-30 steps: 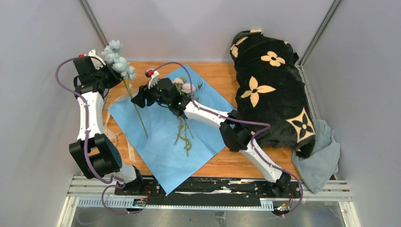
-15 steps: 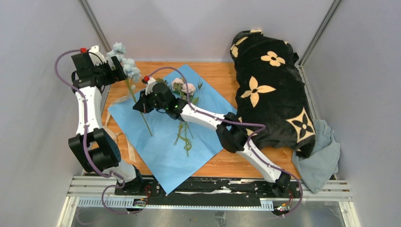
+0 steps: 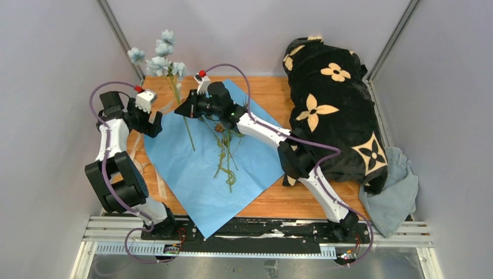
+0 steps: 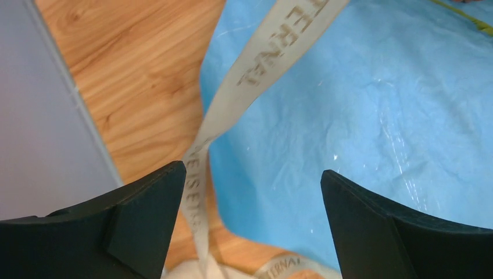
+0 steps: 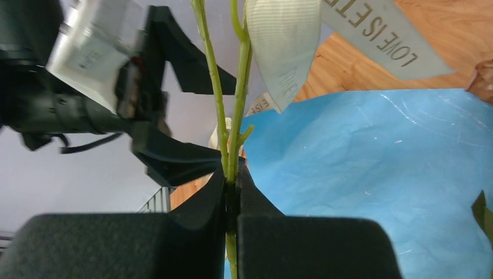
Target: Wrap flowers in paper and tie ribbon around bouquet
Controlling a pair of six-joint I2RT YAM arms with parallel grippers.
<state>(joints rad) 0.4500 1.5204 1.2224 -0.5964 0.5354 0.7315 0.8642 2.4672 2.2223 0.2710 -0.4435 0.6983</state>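
The paper (image 3: 215, 168) lies spread on the wooden table, light blue side up. My right gripper (image 3: 185, 109) is shut on the green stem (image 5: 212, 87) of the pale blue flowers (image 3: 160, 58) and holds them upright over the paper's far left corner. More flowers (image 3: 225, 154), one a pink-brown rose, lie on the sheet. My left gripper (image 3: 153, 123) hangs open and holds nothing at the paper's left edge, over the cream ribbon (image 4: 261, 58). The ribbon (image 3: 158, 187) trails along the table left of the paper (image 4: 378, 116). The bouquet is not yet wrapped.
A black plush blanket (image 3: 334, 110) with cream flower prints is heaped on the right half of the table. A grey-blue cloth (image 3: 395, 197) lies at its near right corner. Grey walls close in the back and both sides.
My left gripper opened, let go of the blue-flower stem and dropped to the paper's left edge. My right gripper shut on that stem and swung it upright toward the back.
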